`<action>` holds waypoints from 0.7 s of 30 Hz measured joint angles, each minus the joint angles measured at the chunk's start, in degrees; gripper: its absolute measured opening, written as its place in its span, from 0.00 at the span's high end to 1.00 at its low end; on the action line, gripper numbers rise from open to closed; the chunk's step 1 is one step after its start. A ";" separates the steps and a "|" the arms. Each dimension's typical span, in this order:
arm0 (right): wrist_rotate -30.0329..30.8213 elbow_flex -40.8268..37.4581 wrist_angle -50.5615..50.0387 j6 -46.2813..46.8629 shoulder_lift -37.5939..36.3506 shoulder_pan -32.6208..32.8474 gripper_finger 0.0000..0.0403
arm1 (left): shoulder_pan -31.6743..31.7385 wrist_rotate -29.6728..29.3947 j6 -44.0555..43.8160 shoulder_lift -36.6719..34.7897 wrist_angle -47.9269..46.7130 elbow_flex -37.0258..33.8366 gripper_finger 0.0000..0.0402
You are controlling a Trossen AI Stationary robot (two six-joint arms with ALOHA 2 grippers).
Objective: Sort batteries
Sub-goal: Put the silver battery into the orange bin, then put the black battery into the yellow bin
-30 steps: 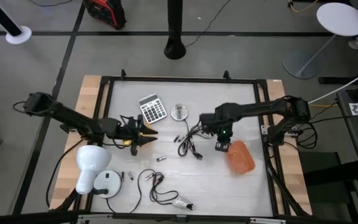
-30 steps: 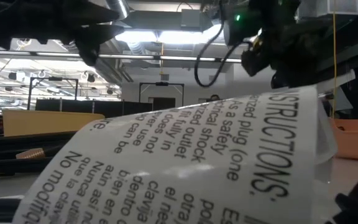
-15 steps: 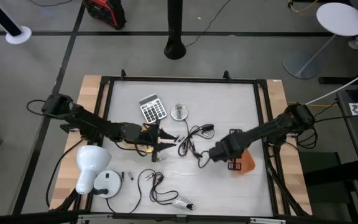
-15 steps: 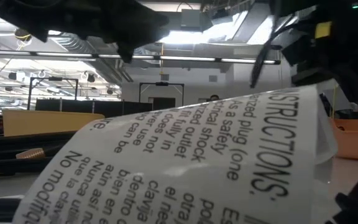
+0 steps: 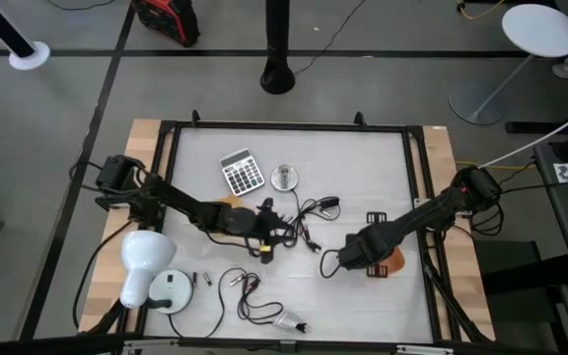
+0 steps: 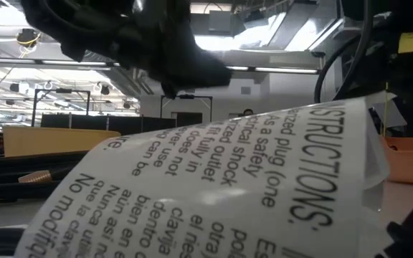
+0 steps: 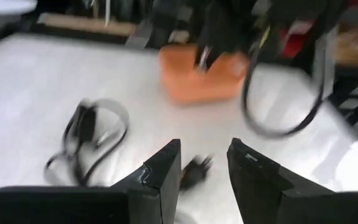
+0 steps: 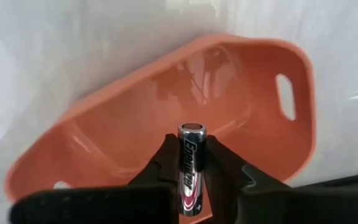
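Black-and-silver battery (image 8: 190, 167) stands upright, pinched between the right gripper (image 8: 191, 163) fingers, directly over the orange tray (image 8: 241, 87). Left gripper (image 7: 205, 163) hangs apart-jawed, empty, above what is perhaps a blurred cable (image 7: 89, 134).

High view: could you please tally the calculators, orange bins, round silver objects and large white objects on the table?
Calculator: 1
Orange bin: 1
Round silver object: 1
Large white objects: 2
Total: 5
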 joint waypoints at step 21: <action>-1.55 -0.05 -2.16 -1.82 0.02 0.02 0.67 | 2.03 -6.90 -8.50 0.18 -27.34 5.27 0.69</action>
